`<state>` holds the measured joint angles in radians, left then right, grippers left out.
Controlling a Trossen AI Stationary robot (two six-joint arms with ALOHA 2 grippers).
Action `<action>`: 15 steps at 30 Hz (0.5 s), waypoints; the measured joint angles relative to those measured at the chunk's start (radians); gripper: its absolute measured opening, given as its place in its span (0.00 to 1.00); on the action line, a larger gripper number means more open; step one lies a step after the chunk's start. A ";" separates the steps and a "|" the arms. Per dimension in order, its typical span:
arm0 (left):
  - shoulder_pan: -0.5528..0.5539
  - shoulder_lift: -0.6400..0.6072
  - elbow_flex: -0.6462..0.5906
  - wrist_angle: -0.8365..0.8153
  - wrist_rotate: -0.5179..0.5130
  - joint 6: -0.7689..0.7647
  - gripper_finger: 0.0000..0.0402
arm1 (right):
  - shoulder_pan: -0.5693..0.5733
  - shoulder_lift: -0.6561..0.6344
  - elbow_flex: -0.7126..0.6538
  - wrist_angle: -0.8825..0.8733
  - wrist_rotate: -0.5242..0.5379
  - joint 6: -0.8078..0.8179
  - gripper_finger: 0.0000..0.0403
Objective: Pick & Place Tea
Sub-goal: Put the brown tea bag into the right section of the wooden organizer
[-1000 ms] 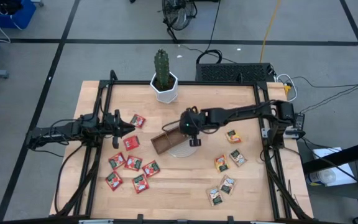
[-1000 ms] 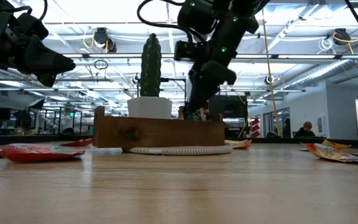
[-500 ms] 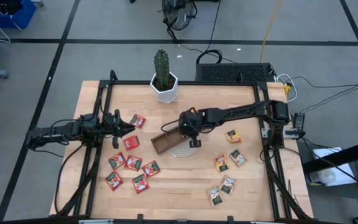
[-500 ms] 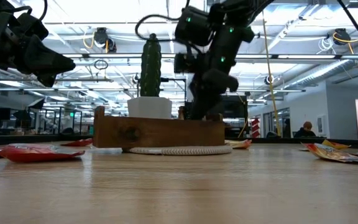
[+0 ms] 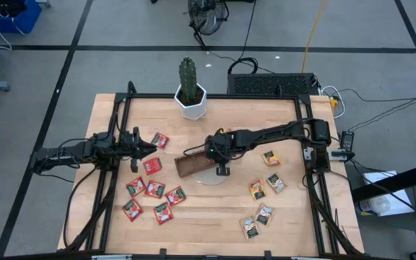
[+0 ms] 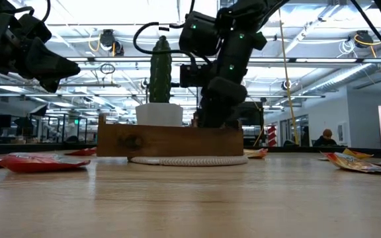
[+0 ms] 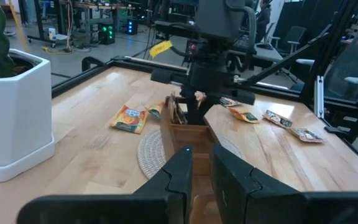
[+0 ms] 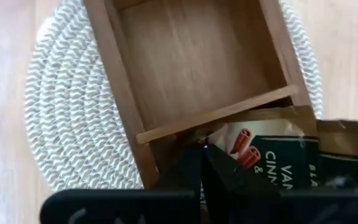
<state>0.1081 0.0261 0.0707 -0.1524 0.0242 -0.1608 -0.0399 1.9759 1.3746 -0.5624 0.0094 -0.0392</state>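
Observation:
The brown wooden tray (image 5: 191, 165) rests on a round woven mat (image 8: 61, 118) at the table's middle. My right gripper (image 8: 202, 163) points steeply down into the tray's end compartment, shut on a dark green and tan tea sachet (image 8: 272, 155). In the low view its fingers (image 6: 211, 119) drop behind the tray wall (image 6: 170, 140). Red sachets (image 5: 154, 189) lie flat at the left, orange and pale ones (image 5: 266, 184) at the right. My left gripper (image 5: 147, 148) waits at the table's left, its fingers (image 7: 185, 171) a narrow gap apart with nothing between them. My right gripper pinches the sachet between its two fingers at one edge (image 8: 224, 144), coming from above and slanting down. The sachet reaches sideways from the fingers, inside the end compartment beside the divider (image 8: 216, 115). Whether it touches the tray floor cannot be told.
A cactus in a white hexagonal pot (image 5: 191, 101) stands at the far edge behind the tray. A black frame (image 5: 303, 137) runs along the table's sides. More pale sachets (image 5: 257, 220) lie near the front right. Bare wood lies between the two sachet groups.
My right gripper has gone down and a little toward the table's left, carrying the sachet into the tray's end compartment and tipping steeper. The left arm has kept still.

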 joint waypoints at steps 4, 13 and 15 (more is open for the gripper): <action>0.000 0.000 0.000 0.000 0.000 0.000 0.14 | 0.040 0.001 -0.001 -0.001 0.139 0.100 0.00; 0.000 0.000 0.000 0.000 0.000 0.000 0.14 | 0.111 -0.006 -0.003 0.027 0.324 0.180 0.00; 0.000 0.000 0.000 0.000 0.000 0.000 0.14 | 0.119 -0.005 -0.003 0.027 0.394 0.156 0.00</action>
<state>0.1081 0.0259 0.0708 -0.1524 0.0242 -0.1612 0.0794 1.9709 1.3716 -0.5354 0.4036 0.1169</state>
